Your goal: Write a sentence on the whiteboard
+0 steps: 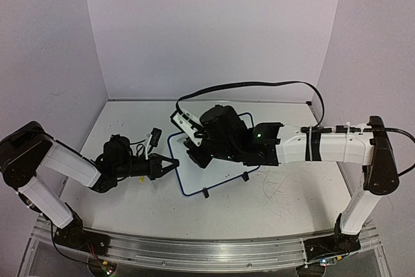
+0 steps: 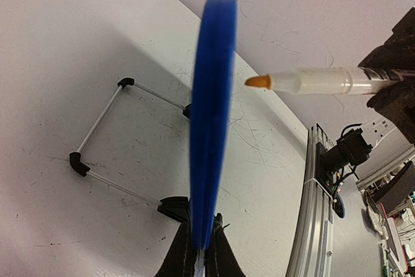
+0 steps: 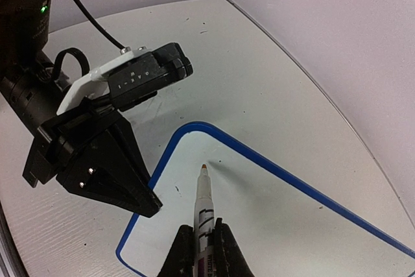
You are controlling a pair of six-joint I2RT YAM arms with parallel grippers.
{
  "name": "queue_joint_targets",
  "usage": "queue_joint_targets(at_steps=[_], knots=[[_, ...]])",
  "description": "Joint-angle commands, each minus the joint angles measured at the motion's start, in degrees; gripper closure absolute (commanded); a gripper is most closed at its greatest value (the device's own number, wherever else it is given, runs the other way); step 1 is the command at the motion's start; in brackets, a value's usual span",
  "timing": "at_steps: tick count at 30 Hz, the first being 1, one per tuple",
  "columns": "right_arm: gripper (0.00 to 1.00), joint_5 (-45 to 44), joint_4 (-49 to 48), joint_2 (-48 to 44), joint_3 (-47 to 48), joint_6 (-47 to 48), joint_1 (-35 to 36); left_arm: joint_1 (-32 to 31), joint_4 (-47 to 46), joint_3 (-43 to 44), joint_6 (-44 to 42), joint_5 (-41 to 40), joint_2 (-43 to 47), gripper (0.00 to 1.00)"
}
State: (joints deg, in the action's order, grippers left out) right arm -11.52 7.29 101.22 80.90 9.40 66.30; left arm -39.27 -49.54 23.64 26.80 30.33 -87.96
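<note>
My left arm lies low over the table (image 1: pixel 130 212), stretched rightward from its base, with the left hand (image 2: pixel 202 256) pinched narrow on the frame at the left edge of the whiteboard (image 3: pixel 285 218). In my left wrist view that dark-blue frame runs straight up from between my fingers, edge-on and blurred. The wire stand (image 2: pixel 78 163) with its black feet rests on the table on one side of it.

My right arm rises from its base, then reaches level and leftward across the board, wrist bent down over the board's far left part. The right hand (image 3: pixel 198 246) is closed on a marker (image 3: pixel 203 205), a white barrel with an orange tip, pointing away from my wrist toward the board's rounded top-left corner. The tip sits close to the writing face, just inside the frame; I cannot tell whether it touches.

The board stands near the middle of the table, tilted on its stand. Its face is plain white with a few small dark specks near the tip.
</note>
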Motion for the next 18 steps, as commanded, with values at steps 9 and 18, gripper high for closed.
queue_joint_targets(at_steps=[9, 18], knots=[[1.0, -2.5, -1.6, 1.5, 1.9, -0.8, 0.3, 0.0, -0.4, 1.1, -0.2, 0.7, 0.5, 1.0], [1.0, -3.1, -1.6, 1.7, 1.6, -1.1, 0.3, 0.0, -0.4, 1.1, -0.2, 0.8, 0.6, 1.0]])
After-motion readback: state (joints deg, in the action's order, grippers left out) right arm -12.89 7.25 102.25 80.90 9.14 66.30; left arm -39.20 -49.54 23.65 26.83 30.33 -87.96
